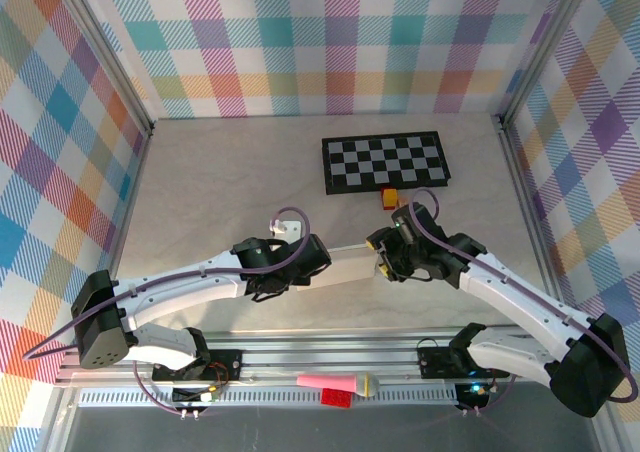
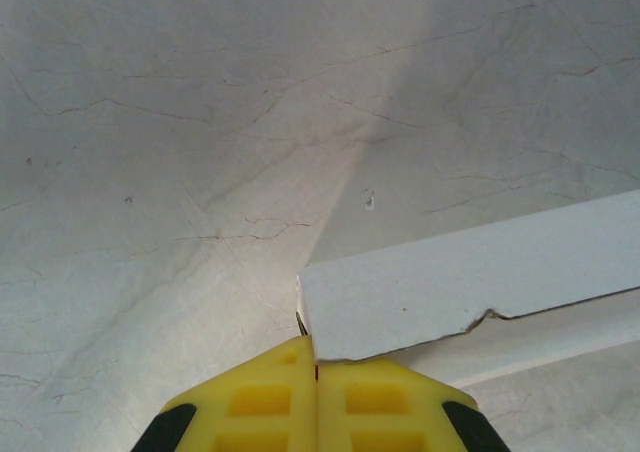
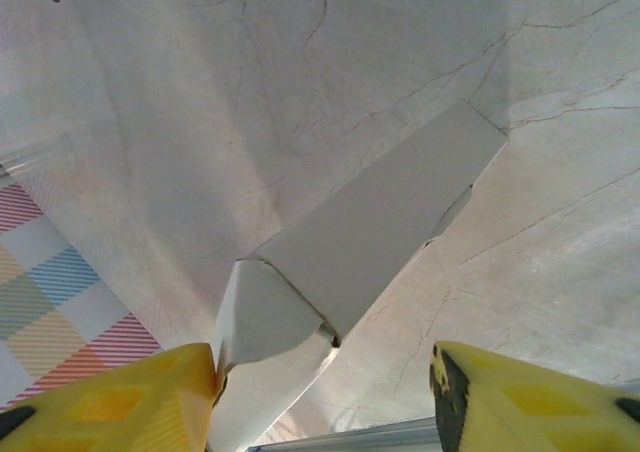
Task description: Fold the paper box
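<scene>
paper box [image 1: 345,265] between left gripper [image 1: 312,264] and right gripper [image 1: 382,264], checkerboard mat [image 1: 385,163] beyond

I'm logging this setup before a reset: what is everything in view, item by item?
paper box: one, white, mid-table between the grippers
checkerboard mat: one, black and white, far side of the table
small block: one, red and yellow, at the mat's near edge
pink item: one, pink, on the near rail
red block: one, red, just below the pink item
table: one, pale marbled
left gripper: one, yellow fingers, shut on a box corner
right gripper: one, yellow fingers, open around the box's other end
</scene>
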Action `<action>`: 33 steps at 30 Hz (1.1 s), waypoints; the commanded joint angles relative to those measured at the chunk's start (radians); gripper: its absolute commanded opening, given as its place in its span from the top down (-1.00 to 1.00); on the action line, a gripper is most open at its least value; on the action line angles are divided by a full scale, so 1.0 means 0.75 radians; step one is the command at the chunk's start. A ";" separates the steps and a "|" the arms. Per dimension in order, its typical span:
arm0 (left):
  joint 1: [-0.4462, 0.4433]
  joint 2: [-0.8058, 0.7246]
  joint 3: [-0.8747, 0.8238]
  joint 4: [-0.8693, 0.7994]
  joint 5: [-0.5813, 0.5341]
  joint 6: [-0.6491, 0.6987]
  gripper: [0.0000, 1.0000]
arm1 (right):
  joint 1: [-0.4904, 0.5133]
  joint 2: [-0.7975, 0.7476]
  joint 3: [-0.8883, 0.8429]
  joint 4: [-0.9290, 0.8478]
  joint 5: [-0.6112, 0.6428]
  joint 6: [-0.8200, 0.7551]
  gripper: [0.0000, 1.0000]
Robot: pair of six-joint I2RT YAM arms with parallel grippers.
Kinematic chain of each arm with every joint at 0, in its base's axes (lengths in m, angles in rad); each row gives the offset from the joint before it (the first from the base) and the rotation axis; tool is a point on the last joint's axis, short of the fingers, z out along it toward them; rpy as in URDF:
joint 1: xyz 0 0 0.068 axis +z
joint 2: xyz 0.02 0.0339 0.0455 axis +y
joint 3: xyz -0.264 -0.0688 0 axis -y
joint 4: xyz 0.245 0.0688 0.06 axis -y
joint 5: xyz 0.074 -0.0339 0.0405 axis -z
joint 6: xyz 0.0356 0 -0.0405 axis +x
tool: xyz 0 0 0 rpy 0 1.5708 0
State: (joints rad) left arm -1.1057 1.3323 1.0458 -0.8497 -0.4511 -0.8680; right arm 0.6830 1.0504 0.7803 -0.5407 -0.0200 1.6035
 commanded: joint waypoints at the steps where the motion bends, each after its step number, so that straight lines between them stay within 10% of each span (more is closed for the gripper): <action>1: -0.025 0.033 -0.038 -0.108 0.098 -0.022 1.00 | -0.016 -0.021 -0.036 0.051 0.002 0.043 -0.03; 10: -0.033 -0.021 -0.056 -0.087 0.116 -0.023 1.00 | -0.021 0.012 -0.060 0.048 0.005 0.025 0.16; 22: -0.035 -0.234 -0.026 -0.054 0.173 -0.142 0.17 | -0.020 0.046 -0.075 0.024 -0.003 0.018 0.26; 33: 0.160 -0.473 -0.172 0.104 0.292 -0.574 -0.05 | -0.020 0.048 -0.066 0.010 -0.027 0.009 0.31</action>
State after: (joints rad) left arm -1.0245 1.0023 0.9600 -0.8215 -0.2737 -1.1709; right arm 0.6720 1.0660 0.7494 -0.4488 -0.0280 1.6154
